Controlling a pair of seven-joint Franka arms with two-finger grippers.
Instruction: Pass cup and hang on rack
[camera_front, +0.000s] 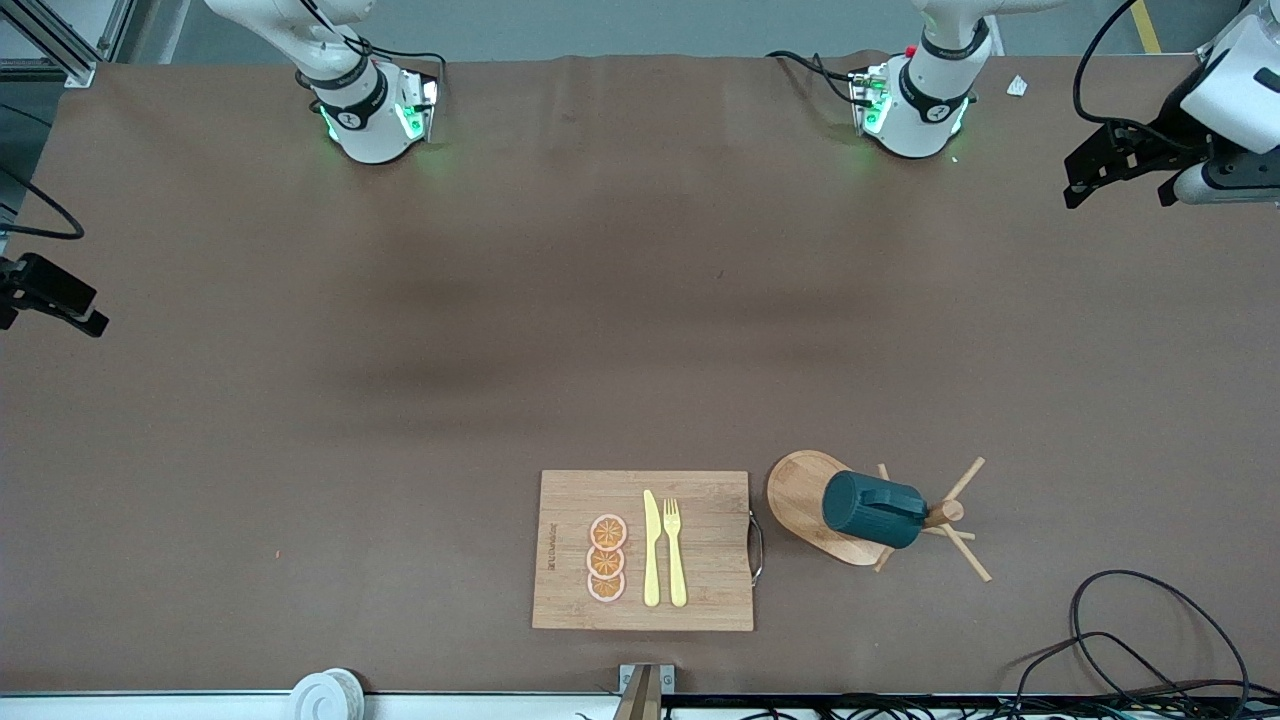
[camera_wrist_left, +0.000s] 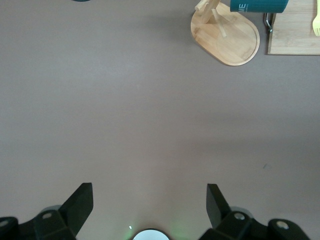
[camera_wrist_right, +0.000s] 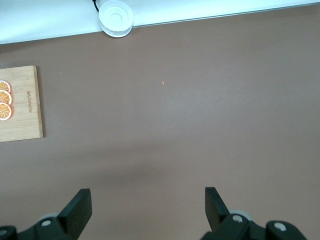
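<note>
The left claw (camera_wrist_left: 150, 205) hangs spread wide over bare brown surface (camera_front: 400, 400) at the left arm's end, only its two dark fingertips showing at the edge of its wrist view. The right claw (camera_wrist_right: 147, 207), at the right arm's end, is spread the same way and holds nothing; both arms wait, drawn back from the things. In the front view the right claw is cut off by the frame's edge. One cup (camera_front: 873, 509), dark teal with faintly ribbed sides, hangs on its side on the rack (camera_front: 800, 495), a light wooden mug tree with an oval base and thin pegs. The cup's handle and inside are hidden. Beside the rack, toward the right arm's end, lies one bamboo cutting board (camera_front: 570, 500) carrying three orange slices (camera_front: 607, 558), one yellow knife (camera_front: 651, 548) and one yellow fork (camera_front: 675, 550).
</note>
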